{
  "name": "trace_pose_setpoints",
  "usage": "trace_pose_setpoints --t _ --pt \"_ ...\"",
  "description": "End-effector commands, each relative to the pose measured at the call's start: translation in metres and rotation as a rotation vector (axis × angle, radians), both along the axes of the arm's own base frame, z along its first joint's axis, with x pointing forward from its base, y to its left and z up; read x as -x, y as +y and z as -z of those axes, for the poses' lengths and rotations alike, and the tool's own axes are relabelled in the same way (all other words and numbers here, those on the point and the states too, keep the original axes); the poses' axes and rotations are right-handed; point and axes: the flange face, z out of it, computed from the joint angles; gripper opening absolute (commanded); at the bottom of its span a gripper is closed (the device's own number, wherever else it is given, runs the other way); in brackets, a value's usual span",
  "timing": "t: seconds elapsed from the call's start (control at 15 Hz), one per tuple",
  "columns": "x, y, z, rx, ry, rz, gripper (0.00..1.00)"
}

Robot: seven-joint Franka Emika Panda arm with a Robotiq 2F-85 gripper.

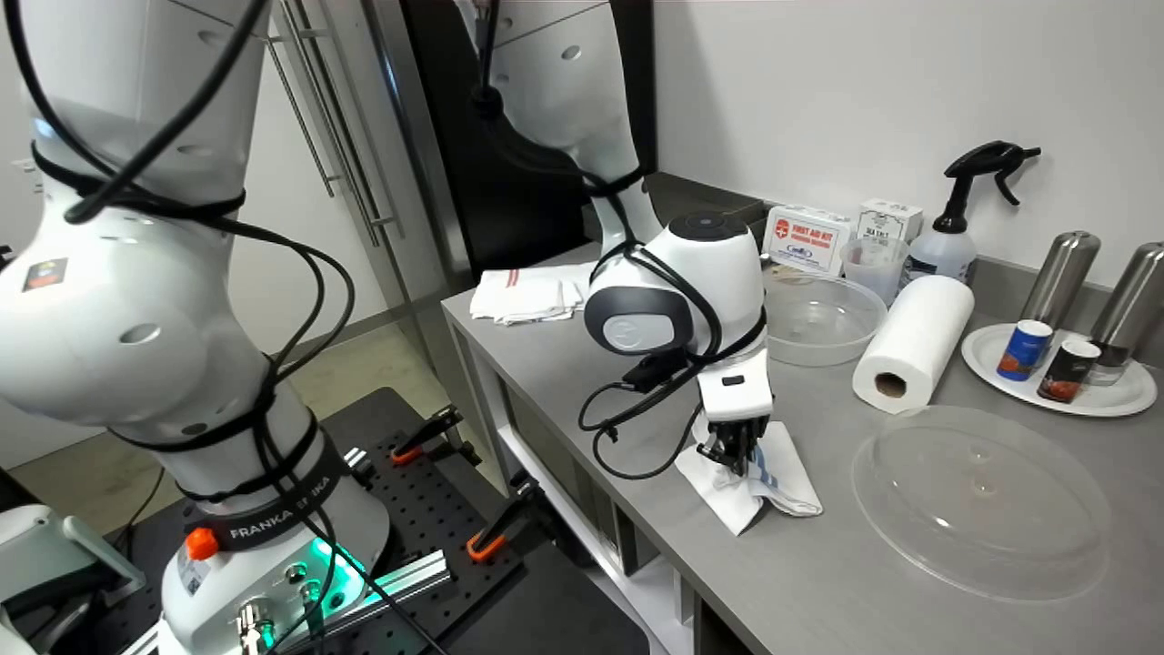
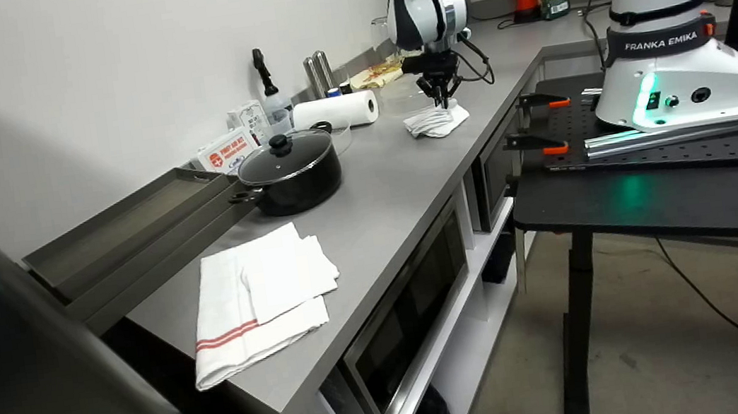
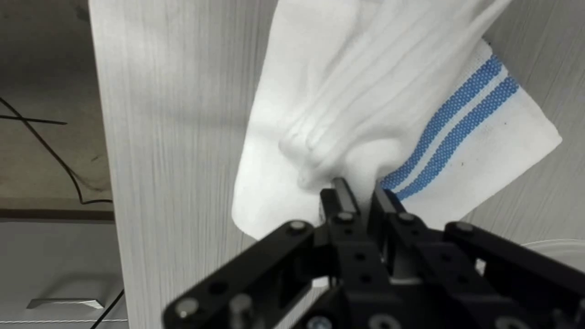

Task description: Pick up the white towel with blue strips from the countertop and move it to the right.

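My one gripper (image 3: pixel 361 192) pinches one white towel (image 3: pixel 374 100), cloth bunched into ridges; I count two blue stripes (image 3: pixel 457 138), woven; one round, clear lid (image 1: pixel 982 520) lies near.

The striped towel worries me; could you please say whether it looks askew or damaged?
The towel is creased, not flat, where the gripper pinches it. Dark specks beside its stripes look odd on white; crumbs or stains, I cannot tell. No tear shows.
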Motion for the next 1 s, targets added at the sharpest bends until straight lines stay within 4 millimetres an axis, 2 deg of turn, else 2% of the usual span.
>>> trace_pose_setpoints --t 0.0,0.6,0.67,0.93 --pt "0.000 0.000 0.000 0.000 0.001 0.000 0.11" --pt "0.000 0.000 0.000 0.000 0.002 0.001 0.11" --pt "-0.002 -0.003 0.000 -0.002 0.004 0.007 0.03" --pt "-0.008 -0.029 -0.007 -0.018 0.003 0.064 0.03"
